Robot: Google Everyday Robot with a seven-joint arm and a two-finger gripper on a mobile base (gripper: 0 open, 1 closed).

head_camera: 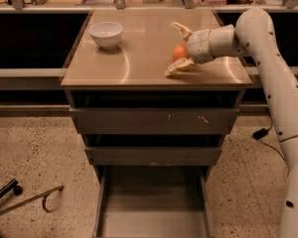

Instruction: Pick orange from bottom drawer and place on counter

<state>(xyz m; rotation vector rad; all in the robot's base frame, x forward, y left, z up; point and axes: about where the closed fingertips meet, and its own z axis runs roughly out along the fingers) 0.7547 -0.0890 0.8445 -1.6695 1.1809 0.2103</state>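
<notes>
The orange (180, 52) sits on the tan counter (139, 48), at its right side. My gripper (171, 48) reaches in from the right, open, with one finger (181, 30) behind the orange and the other finger (179, 67) in front of it, both spread apart from the fruit. The bottom drawer (151, 217) is pulled out below, and its grey floor shows nothing in it.
A white bowl (106, 33) stands at the counter's back left. The two upper drawers (154, 120) are closed. Dark side shelves flank the cabinet. A chair base (20, 200) lies on the speckled floor at the lower left.
</notes>
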